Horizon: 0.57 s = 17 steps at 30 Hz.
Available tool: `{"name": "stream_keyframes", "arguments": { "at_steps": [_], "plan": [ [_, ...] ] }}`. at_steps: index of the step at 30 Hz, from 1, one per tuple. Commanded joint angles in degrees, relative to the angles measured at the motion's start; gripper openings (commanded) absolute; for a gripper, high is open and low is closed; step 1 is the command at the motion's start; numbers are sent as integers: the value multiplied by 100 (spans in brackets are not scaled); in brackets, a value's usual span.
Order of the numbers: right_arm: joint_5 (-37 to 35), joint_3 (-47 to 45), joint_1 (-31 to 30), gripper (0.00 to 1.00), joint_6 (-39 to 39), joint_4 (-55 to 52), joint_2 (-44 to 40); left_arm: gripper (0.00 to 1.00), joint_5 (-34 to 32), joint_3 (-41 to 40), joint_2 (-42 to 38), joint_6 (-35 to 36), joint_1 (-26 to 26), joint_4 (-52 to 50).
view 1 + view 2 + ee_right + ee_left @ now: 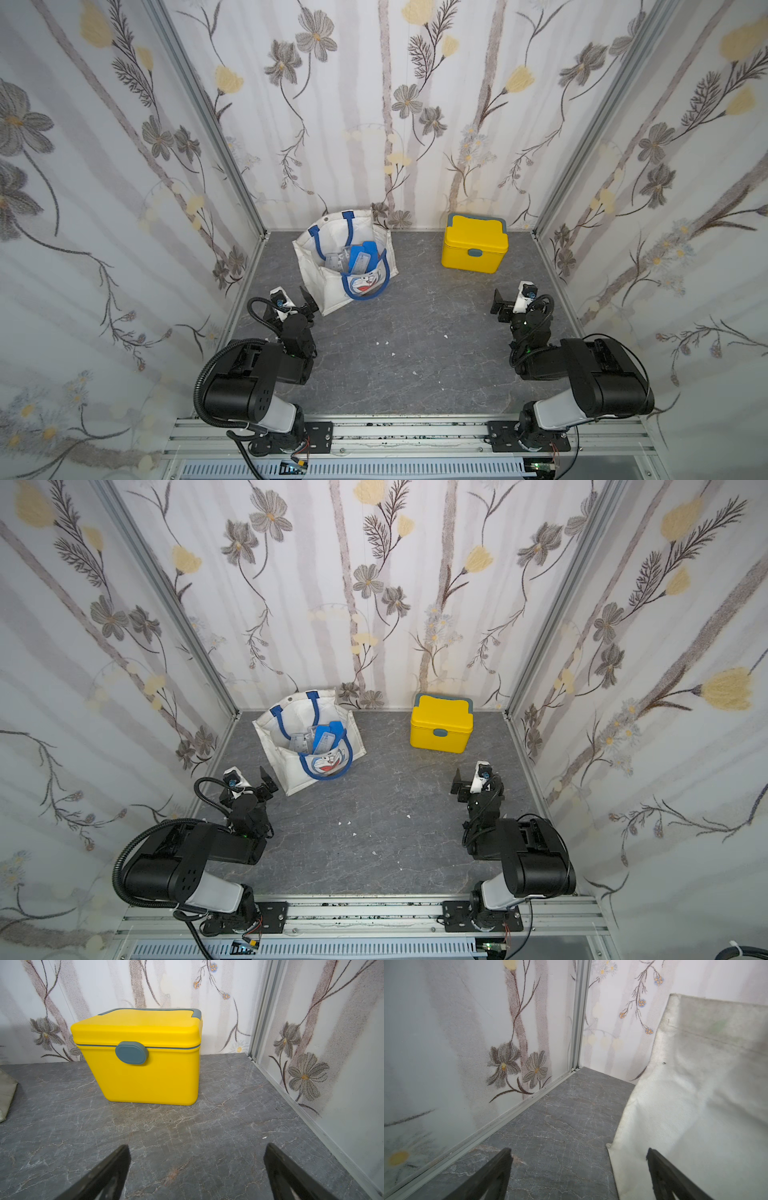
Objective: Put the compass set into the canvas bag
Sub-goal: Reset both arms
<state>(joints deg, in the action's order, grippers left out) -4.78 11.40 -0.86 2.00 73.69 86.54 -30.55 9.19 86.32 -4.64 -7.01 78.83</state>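
The canvas bag (328, 291) (291, 771), white with blue handles and a cartoon cat face, stands open at the back left in both top views. Inside its mouth lies the compass set (357, 257) (324, 737), blue and clear plastic cases. My left gripper (305, 305) (266, 781) hovers just left of the bag's near corner, open and empty. In the left wrist view the left gripper (578, 1153) has the bag's side wall (695, 1095) beside one finger. My right gripper (500, 305) (458, 785) (197, 1151) is open and empty over bare floor.
A closed yellow lidded box (473, 249) (440, 725) (149, 1076) stands at the back right, ahead of the right gripper. Flowered walls enclose the grey marbled floor (407, 353) on three sides. A few white specks lie mid-floor.
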Motion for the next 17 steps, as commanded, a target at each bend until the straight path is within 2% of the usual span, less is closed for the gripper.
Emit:
{"name": "stream_keyframes", "arguments": {
  "at_steps": [1,2,3,4,6,8,11,14,17],
  "plan": [
    [64,33,-10,99,-14,107,3,100,958,-224,343,262,44,1010],
    [62,32,-10,99,-11,106,3,100,908,-258,707,350,50,1552],
    [56,42,-10,100,-8,102,3,100,927,-322,711,339,46,1731],
    [65,31,-10,99,-6,107,3,100,982,-318,452,182,87,1232],
    [58,31,-10,100,-11,110,5,100,1011,-278,654,168,206,1537],
    [65,38,-10,100,-14,107,3,100,1040,-173,448,33,241,951],
    [70,38,-10,100,-15,103,11,100,1056,21,448,21,252,584],
    [418,82,3,100,-106,56,29,100,1051,85,465,55,240,498],
    [304,34,-2,99,-102,129,10,100,1048,83,474,66,235,525]
  ]
}}
